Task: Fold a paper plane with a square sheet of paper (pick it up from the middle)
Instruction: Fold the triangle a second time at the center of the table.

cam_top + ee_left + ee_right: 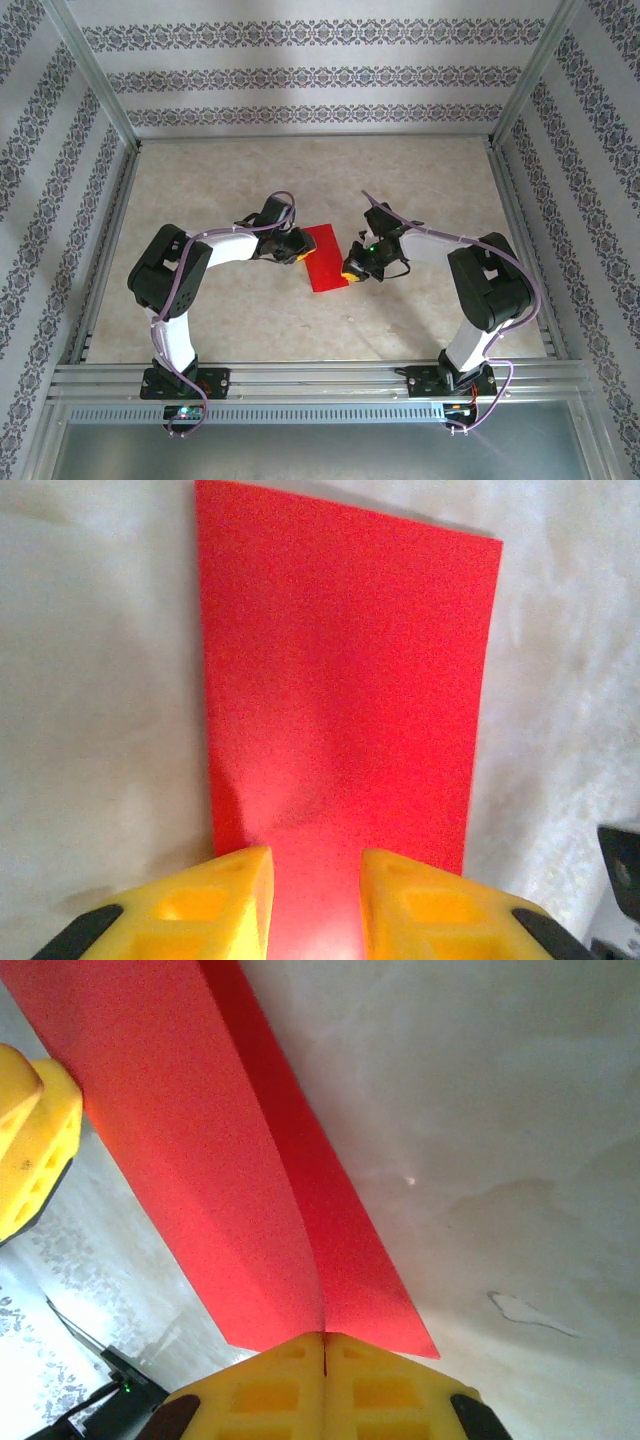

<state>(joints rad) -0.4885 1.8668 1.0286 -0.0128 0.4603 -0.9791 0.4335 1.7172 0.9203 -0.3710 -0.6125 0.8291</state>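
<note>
Red sheet of paper (326, 258), folded double into a rectangle, lies near the middle of the desk (300, 170) between both arms. The left gripper (315, 865) stands narrowly parted over one edge. The right gripper (323, 1340) is clamped on the opposite edge.

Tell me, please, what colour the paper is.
The paper is plain bright red, clearest in the left wrist view.

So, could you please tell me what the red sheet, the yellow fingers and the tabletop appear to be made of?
Red sheet: thin matte paper, likely; it bends into a soft fold without shine.
Yellow fingers of the right hand: moulded plastic, seemingly, with recessed pockets.
Tabletop: smooth pale surface with marble-like mottling, perhaps laminate.
</note>
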